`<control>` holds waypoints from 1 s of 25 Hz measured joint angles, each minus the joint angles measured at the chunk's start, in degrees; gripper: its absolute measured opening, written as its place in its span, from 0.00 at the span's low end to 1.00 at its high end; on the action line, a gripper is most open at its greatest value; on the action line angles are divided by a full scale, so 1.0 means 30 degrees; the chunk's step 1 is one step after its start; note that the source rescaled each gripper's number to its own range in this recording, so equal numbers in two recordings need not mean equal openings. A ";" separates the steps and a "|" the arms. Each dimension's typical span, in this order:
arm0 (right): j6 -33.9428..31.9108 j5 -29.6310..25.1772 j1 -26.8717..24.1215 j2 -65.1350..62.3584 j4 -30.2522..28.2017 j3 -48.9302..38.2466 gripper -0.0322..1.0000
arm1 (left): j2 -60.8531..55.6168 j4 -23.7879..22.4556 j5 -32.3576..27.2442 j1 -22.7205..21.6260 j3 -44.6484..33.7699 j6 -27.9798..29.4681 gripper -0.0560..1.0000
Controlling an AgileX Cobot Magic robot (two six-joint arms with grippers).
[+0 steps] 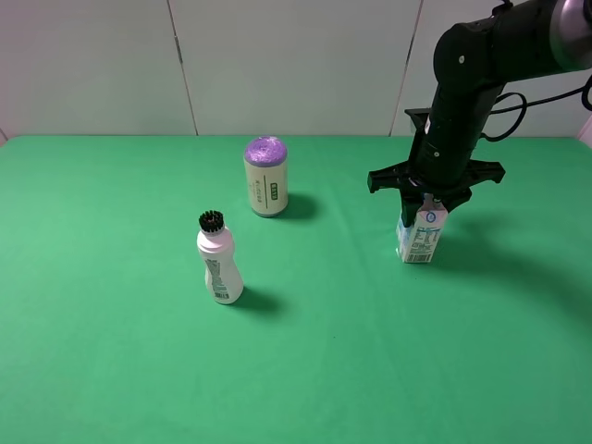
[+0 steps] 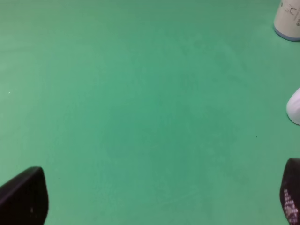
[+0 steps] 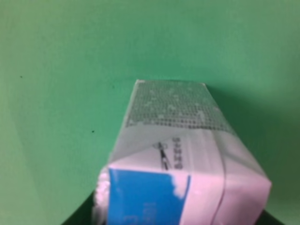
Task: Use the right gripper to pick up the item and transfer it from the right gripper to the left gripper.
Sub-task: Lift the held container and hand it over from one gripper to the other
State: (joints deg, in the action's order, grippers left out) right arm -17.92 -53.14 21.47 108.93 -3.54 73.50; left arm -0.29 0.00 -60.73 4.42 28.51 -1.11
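Note:
The white milk carton (image 1: 419,236) with blue print stands upright on the green table at the right. My right gripper (image 1: 427,196) comes straight down onto its gable top. In the right wrist view the carton (image 3: 187,159) fills the lower middle of the frame, and dark finger parts press against its two lower sides, so the gripper looks shut on it. The carton's base rests on the table. My left gripper (image 2: 157,201) is open and empty over bare green table, with only its two fingertips (image 2: 23,197) showing. The left arm is out of the exterior high view.
A cream cylinder with a purple top (image 1: 265,176) stands at the back middle; its base shows in the left wrist view (image 2: 288,21). A white bottle with a black brush cap (image 1: 219,259) stands left of centre; its edge shows in the left wrist view (image 2: 294,107). A white wall lies behind the table.

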 joint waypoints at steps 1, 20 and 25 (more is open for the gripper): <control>0.0000 -0.0168 0.0000 0.0018 0.0000 0.0096 0.05 | 0.0000 0.0000 0.0000 0.0000 0.0000 0.0000 0.98; 0.1874 -0.2979 0.0000 -0.5944 0.2550 0.1867 0.05 | 0.0000 0.0000 0.0000 0.0000 0.0000 0.0000 0.98; 0.4015 -0.3231 0.0025 -0.6975 0.4865 0.1867 0.05 | 0.0000 0.0000 0.0000 0.0000 0.0000 0.0000 0.98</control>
State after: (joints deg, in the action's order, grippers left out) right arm -5.88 -62.84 21.55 88.00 11.05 79.10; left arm -0.29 0.00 -60.73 4.42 28.51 -1.11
